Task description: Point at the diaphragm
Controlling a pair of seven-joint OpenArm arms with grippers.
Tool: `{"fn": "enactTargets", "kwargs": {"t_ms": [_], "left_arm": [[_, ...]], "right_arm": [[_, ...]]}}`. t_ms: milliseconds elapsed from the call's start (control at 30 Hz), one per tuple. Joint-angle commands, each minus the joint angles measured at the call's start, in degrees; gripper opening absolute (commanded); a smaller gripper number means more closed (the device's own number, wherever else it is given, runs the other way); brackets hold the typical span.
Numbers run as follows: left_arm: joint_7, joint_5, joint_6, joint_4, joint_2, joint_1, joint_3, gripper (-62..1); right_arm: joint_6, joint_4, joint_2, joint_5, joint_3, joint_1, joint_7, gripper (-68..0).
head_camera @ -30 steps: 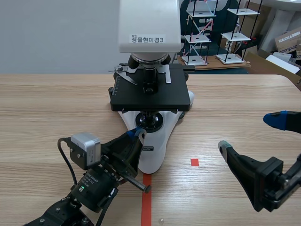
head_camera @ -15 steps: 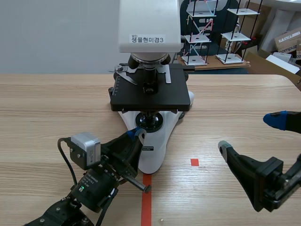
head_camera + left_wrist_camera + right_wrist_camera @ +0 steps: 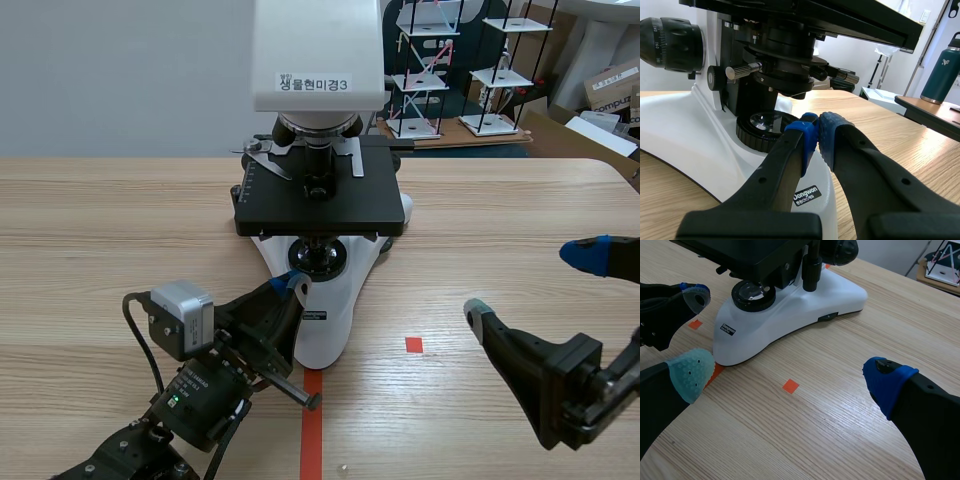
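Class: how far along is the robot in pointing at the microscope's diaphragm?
Done: left gripper, jaws shut, sits at the microscope base, tips beside the lamp lens. In hand: tips aim toward the diaphragm under the stage. Left: perhaps closing in; right gripper open, aside.

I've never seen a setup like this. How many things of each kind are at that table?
Microscope: 1
Robot arms: 2 (left arm, jaws shut; right arm, jaws open)
Total: 3
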Motion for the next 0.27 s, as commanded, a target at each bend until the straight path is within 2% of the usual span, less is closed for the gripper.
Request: {"fn": "enactTargets", "kwargs": {"t_ms": [0, 233], "left_arm": [[-1.1, -0.4, 0.2, 0.9, 0.1, -0.6, -0.1, -56.3], [-1.2, -0.6, 0.4, 0.9, 0.1, -0.6, -0.1, -56.3]], "right_arm": [[-0.3, 0.5, 0.0, 0.4, 0.1, 0.0, 0.9, 0.4], [-0.3, 0.5, 0.0, 0.4, 0.1, 0.0, 0.9, 0.4]]}}
